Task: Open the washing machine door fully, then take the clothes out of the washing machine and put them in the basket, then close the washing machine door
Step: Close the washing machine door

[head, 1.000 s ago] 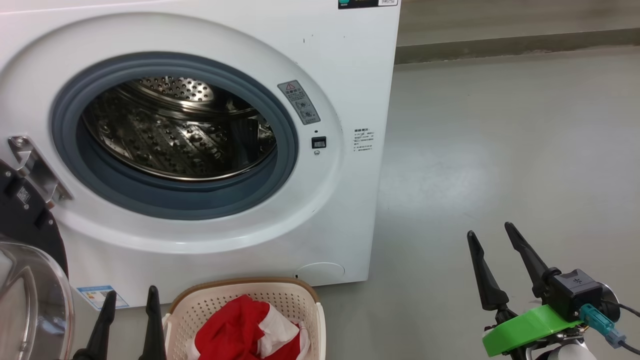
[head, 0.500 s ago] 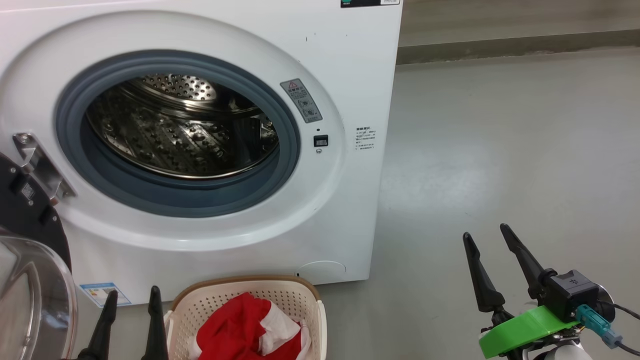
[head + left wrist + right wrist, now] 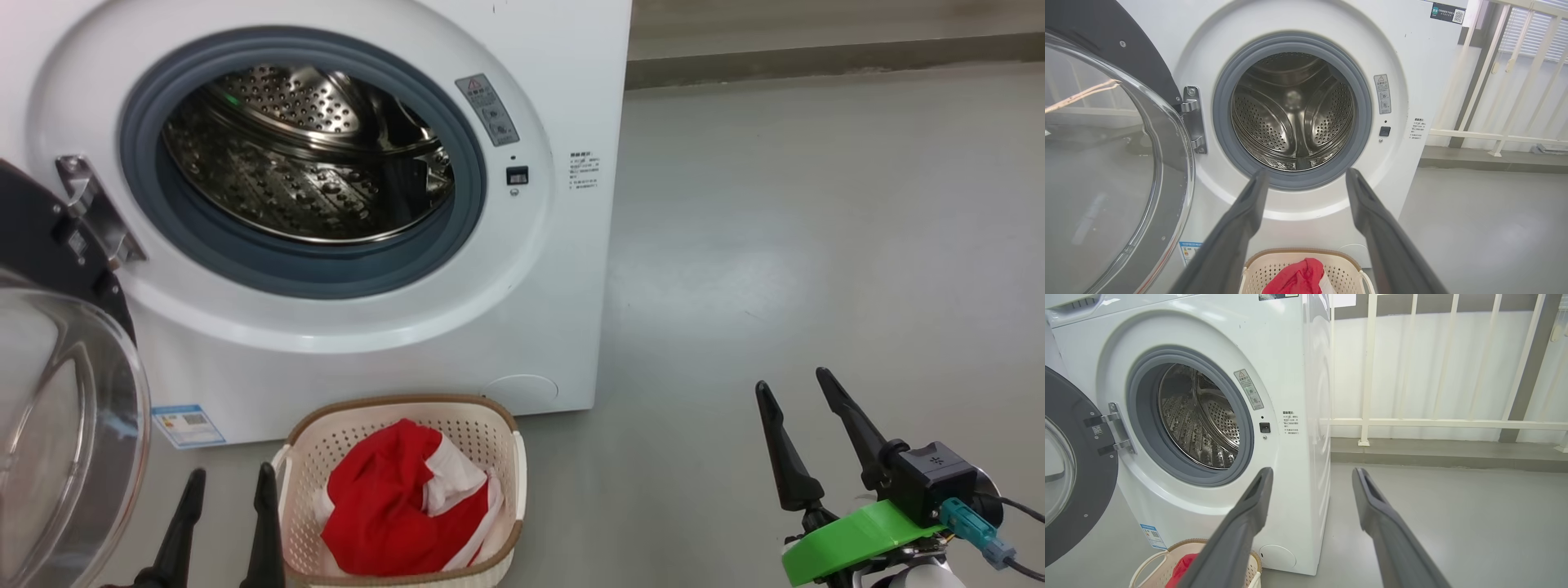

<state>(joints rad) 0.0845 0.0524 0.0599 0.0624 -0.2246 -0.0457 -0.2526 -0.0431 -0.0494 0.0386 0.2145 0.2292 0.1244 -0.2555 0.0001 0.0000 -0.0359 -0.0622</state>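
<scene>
**A:** Where was the door?

**B:** The door point(image 3: 65, 384) stood swung wide on its hinge point(image 3: 94, 208) at the washer's point(image 3: 563, 286) left side. It sat at the lower left of the head view, with its clear glass bowl bulging toward the robot. The drum point(image 3: 310, 163) showed bare steel. The red clothes point(image 3: 392, 506) lay heaped in the basket point(image 3: 482, 441), which stood on the floor point(image 3: 816, 245) just in front of the washer.

**A:** And the grippers?

**B:** The left gripper point(image 3: 231, 472) hung low between the door and the basket, just beside both. Its two dark fingers were spread wide and held nothing. The right gripper point(image 3: 792, 380) was well apart, out over bare floor to the right, and was also spread wide and empty.

**A:** So only the closing remained?

**B:** It looked that way to me. The door lay to the left of the left gripper, so that arm was much the nearer. The door's inner face was toward the gripper. I judged it would have to reach round the rim and sweep the door rightward toward the opening. The free edge ran past the picture's left side, so I couldn't tell how far out it reached.
</scene>
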